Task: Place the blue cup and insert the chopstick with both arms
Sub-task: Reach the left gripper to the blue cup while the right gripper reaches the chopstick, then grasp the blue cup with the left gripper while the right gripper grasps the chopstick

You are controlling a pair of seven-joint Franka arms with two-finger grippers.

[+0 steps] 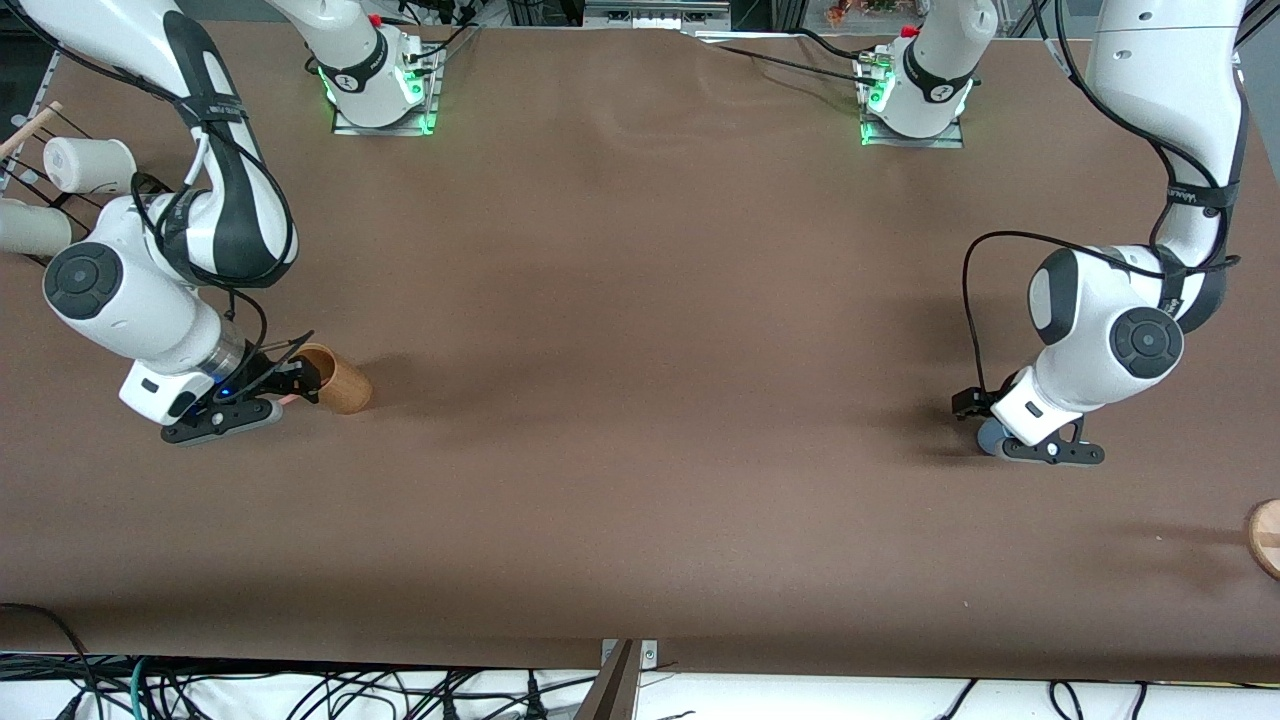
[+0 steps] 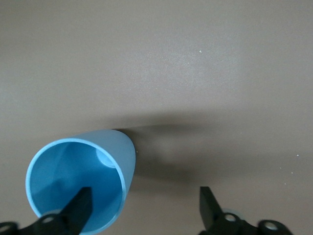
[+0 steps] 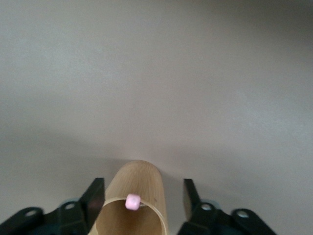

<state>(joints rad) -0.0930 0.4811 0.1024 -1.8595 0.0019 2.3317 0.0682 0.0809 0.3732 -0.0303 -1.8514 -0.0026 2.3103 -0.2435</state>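
Task looks barely begun: nothing is placed and nothing is inserted into the blue cup yet, as far as the views show.

The blue cup (image 2: 80,183) stands on the counter (image 1: 640,400) at the left arm's end, mostly hidden under the left gripper (image 1: 1000,425) in the front view, where only a sliver of blue shows. In the left wrist view the jaws are spread wide; one finger (image 2: 80,208) dips inside the cup's mouth, the other stands outside, apart from the wall. So the jaws straddle the rim but are not clamped; the cup is not yet gripped. Judgement: the left arm is at the grasp step, with lifting and placing all left.

The right gripper (image 1: 285,385) hovers well above the counter at the right arm's end, over a tan wooden cup (image 1: 340,378). In the right wrist view the chopstick (image 3: 133,201) shows end-on as a pink tip inside that wooden cup (image 3: 134,200), with the jaws spread above the cup, not pinching the stick. The finger on the right of that view stands clear of the wood; whether the one on the left touches it cannot be told.

Left to do: grip the chopstick, pull it out, set the blue cup in place, insert the stick.

A round wooden piece (image 1: 1265,537) lies at the counter's edge, at the left arm's end.
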